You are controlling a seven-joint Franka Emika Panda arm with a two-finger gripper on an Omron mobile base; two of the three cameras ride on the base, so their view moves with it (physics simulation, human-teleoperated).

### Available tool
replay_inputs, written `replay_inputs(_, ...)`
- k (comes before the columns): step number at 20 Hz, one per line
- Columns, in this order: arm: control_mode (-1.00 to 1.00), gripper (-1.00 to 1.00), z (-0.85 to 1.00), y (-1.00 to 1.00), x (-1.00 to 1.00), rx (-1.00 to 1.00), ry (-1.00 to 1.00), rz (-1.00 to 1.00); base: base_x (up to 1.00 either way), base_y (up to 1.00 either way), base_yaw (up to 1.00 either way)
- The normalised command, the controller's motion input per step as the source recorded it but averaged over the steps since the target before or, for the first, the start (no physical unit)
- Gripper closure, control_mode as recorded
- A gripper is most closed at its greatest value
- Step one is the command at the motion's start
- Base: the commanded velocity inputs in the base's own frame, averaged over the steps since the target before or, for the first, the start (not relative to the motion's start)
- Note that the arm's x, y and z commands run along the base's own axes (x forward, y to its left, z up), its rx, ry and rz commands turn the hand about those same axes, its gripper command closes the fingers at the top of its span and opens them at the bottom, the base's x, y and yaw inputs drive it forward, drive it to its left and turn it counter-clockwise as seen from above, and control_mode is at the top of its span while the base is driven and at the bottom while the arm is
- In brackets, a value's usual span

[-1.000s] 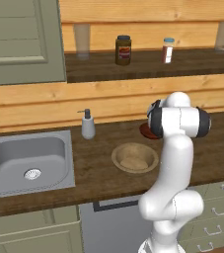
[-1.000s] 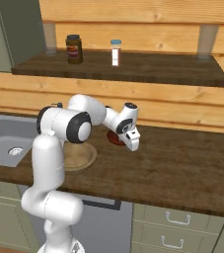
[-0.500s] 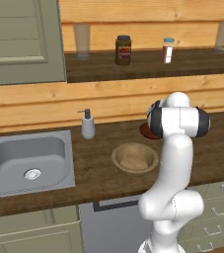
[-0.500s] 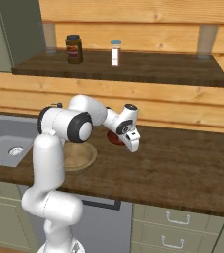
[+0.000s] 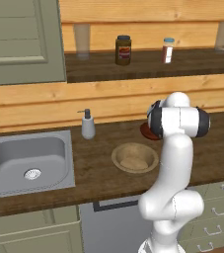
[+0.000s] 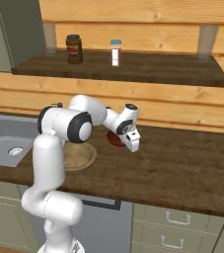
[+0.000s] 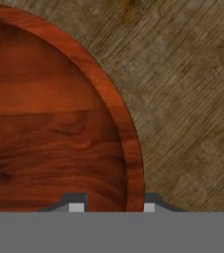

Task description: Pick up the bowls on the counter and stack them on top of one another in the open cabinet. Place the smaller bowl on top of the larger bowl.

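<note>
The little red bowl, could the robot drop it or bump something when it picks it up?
Maybe. The gripper pinches only a thin bit of the smaller bowl's rim, one finger inside and one outside, so the bowl might tilt or slip when lifted. The larger bowl is still on the counter, not in the open cabinet, so the small one may be going first, the wrong order for stacking.

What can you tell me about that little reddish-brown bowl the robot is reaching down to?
The smaller bowl is round, glossy reddish-brown with a wood-like grain and a thick flat rim. It sits upright and empty on the dark counter, near the plank wall, behind and to the right of the wide tan bowl. In the hand view, the end effector straddles its rim, one fingertip inside, one outside. Whether the fingertips already press on it is hard to tell.
</note>
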Motion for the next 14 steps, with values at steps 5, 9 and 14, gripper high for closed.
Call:
replay_inputs(5,-1.0,1.0,0.01,0.0,-0.03,0.0,0.0,0.0,0.0,0.0,0.0)
replay_inputs(9,-1.0,1.0,0.21,0.0,-0.49,0.0,-0.04,0.0,0.0,0.0,0.0)
replay_inputs(14,-1.0,1.0,0.3,-0.04,-0.77,0.03,-0.11,0.0,0.0,0.0,0.0)
